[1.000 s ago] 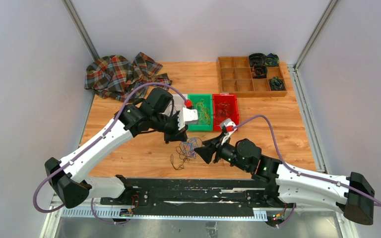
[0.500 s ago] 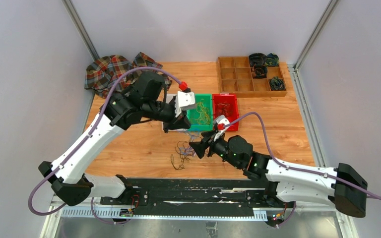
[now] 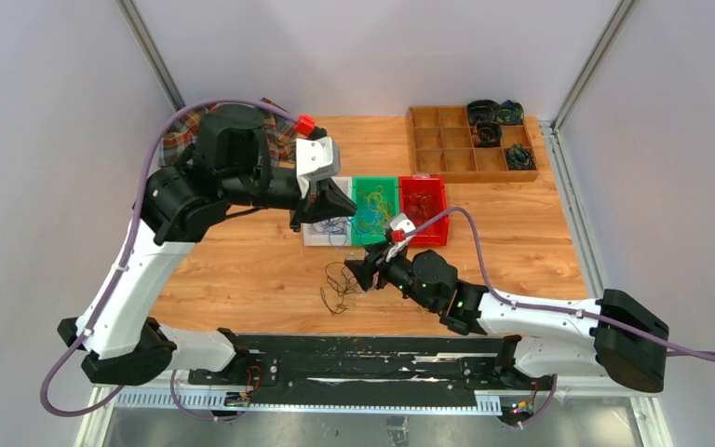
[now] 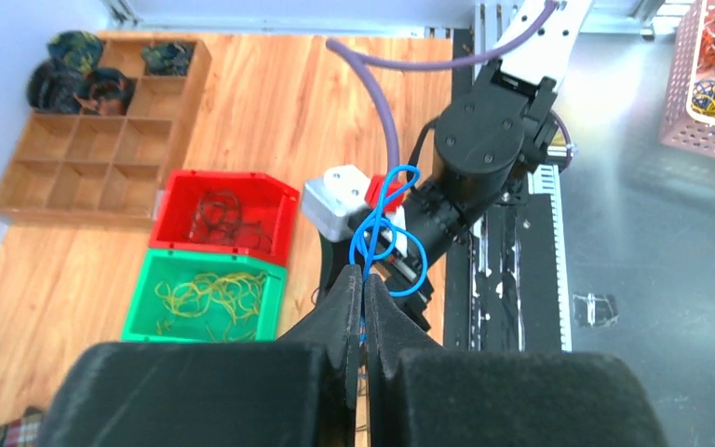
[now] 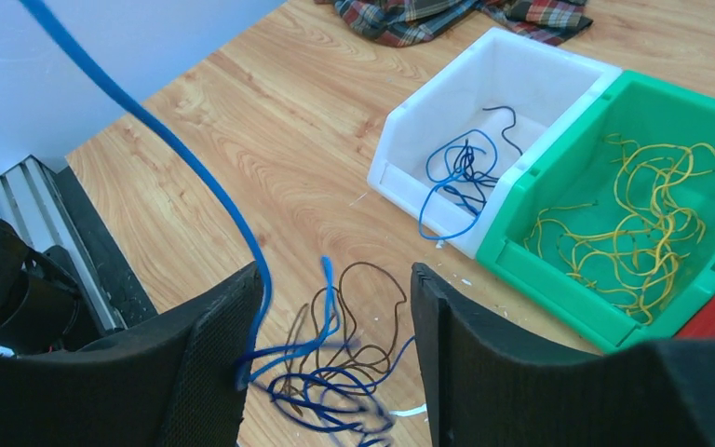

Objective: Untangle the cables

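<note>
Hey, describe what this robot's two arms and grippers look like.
Both the left arm and right arm have white shells and bulky black joints. A thick purple cable runs loosely along each to a red cap beside a pale grey wrist block. The left gripper and right gripper each have two black wedge-shaped fingers, textured inside.

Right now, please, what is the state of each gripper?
Left gripper: closed, fingers holding a blue cable.
Right gripper: open, fingers apart over the tangle, holding nothing.
</note>
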Motion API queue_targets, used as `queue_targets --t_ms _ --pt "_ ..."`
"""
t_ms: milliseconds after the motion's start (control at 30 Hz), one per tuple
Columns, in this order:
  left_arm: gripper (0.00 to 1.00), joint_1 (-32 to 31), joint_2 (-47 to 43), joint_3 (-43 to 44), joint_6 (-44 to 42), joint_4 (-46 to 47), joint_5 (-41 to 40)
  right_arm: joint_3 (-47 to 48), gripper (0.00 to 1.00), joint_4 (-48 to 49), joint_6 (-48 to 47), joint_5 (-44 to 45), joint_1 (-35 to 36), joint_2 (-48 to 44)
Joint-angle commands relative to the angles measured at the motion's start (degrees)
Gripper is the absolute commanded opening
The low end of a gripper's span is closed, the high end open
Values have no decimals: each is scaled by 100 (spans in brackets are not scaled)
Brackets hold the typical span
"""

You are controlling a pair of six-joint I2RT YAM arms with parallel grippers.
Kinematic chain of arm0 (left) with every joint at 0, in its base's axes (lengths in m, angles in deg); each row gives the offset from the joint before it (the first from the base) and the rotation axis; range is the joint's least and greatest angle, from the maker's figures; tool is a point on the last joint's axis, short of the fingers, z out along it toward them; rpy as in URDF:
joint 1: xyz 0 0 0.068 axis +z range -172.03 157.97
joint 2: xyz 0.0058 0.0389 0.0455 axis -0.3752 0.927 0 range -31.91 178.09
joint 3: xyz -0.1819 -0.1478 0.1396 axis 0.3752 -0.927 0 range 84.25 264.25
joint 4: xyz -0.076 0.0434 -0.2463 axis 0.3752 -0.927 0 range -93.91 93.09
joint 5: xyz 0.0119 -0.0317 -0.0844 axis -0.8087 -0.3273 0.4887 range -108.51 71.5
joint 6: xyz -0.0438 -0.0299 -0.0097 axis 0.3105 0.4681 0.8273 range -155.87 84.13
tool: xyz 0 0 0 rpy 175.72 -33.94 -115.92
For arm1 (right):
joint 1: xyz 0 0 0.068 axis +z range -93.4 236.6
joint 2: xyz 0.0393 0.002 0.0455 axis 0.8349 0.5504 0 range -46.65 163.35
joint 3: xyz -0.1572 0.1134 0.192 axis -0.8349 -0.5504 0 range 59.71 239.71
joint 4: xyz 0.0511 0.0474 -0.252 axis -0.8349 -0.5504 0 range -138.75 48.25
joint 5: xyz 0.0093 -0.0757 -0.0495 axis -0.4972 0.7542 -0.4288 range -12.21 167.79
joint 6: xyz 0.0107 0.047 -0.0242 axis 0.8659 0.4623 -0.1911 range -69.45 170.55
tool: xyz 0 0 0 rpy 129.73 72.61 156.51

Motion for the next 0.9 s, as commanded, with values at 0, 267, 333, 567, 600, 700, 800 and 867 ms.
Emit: queue_targets --t_ms 0,267,333,567,600,700,800,867 --pt "0 -30 98 540 164 -36 32 -110 58 260 40 -188 75 135" --pt "0 -30 449 2094 -147 -36 -663 -964 56 416 383 77 76 63" --pt "0 -30 525 2434 -183 -36 -769 -1124 53 416 428 109 80 -9" --pt "1 -30 588 2967 -375 -28 -1048 -1604 41 259 649 425 78 -404" --pt "0 -26 589 2987 -393 -28 -1058 -1657 40 213 657 465 75 -475" --pt "0 -30 574 2962 -410 -30 -1047 -1738 44 26 627 411 80 -780" --pt "1 -30 530 2777 -412 -34 -971 -1556 56 -245 522 223 84 -1295" --pt "0 -30 511 2653 -418 -28 -958 -1318 62 -396 329 35 99 -1669"
